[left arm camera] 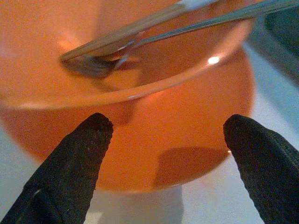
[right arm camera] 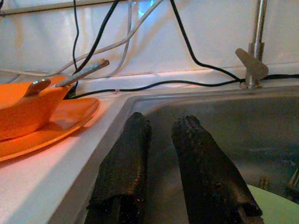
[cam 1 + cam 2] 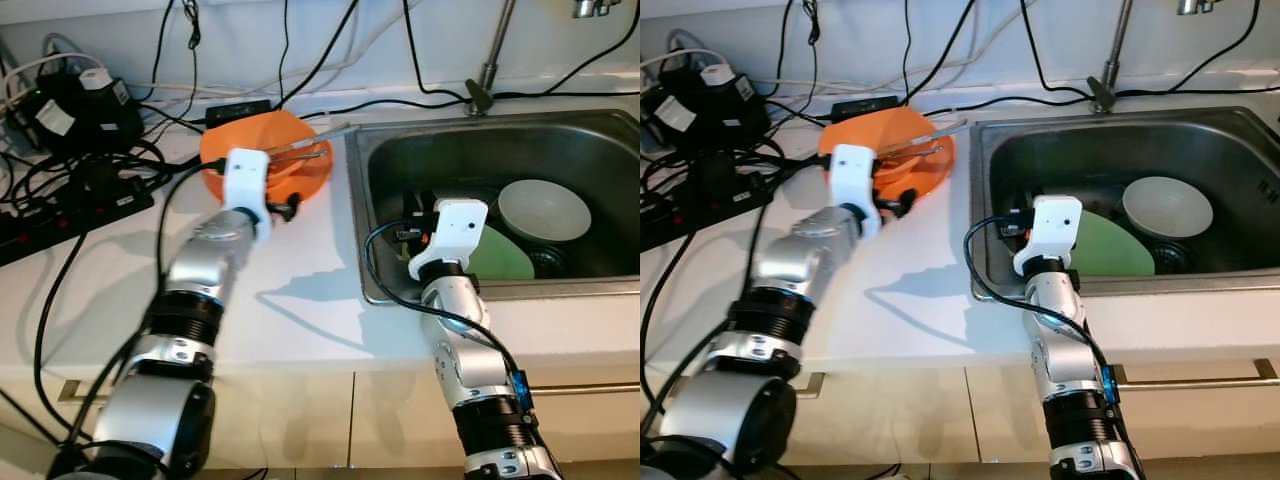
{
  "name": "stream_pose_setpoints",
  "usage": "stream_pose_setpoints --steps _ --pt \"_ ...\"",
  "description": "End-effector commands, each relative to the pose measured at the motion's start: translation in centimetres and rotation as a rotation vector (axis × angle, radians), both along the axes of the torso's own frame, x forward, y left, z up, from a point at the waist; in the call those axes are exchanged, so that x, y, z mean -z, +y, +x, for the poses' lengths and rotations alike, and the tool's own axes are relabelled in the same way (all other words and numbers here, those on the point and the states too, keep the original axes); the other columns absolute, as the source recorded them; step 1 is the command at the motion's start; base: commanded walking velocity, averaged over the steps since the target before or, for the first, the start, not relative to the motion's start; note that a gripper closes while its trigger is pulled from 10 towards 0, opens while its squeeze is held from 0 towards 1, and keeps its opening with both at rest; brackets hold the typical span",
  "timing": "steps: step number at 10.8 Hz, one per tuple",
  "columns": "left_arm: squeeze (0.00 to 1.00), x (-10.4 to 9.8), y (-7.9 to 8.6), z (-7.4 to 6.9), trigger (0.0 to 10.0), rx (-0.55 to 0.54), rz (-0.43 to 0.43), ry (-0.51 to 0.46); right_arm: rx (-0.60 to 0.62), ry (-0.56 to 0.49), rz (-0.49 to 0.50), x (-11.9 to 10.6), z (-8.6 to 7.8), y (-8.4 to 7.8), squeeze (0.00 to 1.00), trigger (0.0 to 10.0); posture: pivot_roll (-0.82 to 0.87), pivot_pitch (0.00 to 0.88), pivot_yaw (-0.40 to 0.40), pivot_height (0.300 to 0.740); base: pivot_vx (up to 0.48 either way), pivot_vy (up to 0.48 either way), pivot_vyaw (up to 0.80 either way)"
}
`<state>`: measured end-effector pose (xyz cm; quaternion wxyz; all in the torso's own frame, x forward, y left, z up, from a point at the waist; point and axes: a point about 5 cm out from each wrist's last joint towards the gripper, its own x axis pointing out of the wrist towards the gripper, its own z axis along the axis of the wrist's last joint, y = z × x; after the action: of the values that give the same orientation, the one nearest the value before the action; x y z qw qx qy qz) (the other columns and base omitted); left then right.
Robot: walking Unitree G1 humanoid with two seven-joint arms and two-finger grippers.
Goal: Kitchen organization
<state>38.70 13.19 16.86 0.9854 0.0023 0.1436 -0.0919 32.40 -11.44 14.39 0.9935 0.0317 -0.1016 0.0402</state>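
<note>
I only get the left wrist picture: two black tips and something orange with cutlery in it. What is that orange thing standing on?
Observer: The orange bowl sits on an orange plate, on the white counter left of the sink.
Operator: Is anything in the sink?
Observer: Yes, a white bowl and a green plate lie at its bottom.
Operator: Where is the other arm?
Observer: The right gripper hangs over the sink's near-left corner, fingers a narrow gap apart, holding nothing.
Operator: And behind the bowl?
Observer: A tangle of black cables lies on the counter further left.
</note>
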Motion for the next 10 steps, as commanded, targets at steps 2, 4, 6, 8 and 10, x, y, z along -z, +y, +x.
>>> stream_pose_setpoints --steps 2,4,6,8,10 --pt "0.00 -1.6 1.3 1.2 10.0 -0.041 -0.009 -0.045 -0.010 0.053 -0.001 1.0 -0.4 0.1 0.00 10.0 0.03 0.000 0.114 0.740 0.000 0.000 0.00" --pt "0.00 -1.5 2.1 1.6 10.0 -0.073 -0.016 -0.036 -0.009 0.056 -0.003 1.0 -0.4 0.0 0.00 10.0 0.03 0.000 0.107 0.740 0.000 0.000 0.00" --pt "0.00 -0.9 1.7 1.9 10.0 -0.066 -0.025 -0.007 -0.009 0.056 -0.007 0.9 -0.4 -0.1 0.00 10.0 0.02 0.003 0.103 0.740 0.000 0.000 0.00" --pt "0.00 -0.4 0.9 2.0 10.0 -0.050 -0.048 0.011 -0.007 0.060 -0.010 1.0 -0.7 -0.2 0.00 10.0 0.01 0.015 0.101 0.740 0.000 0.000 0.00" --pt "0.00 0.0 -0.1 2.1 10.0 -0.021 -0.085 0.023 -0.007 0.069 -0.011 1.2 -1.0 -0.2 0.00 10.0 0.00 0.024 0.099 0.740 0.000 0.000 0.00"
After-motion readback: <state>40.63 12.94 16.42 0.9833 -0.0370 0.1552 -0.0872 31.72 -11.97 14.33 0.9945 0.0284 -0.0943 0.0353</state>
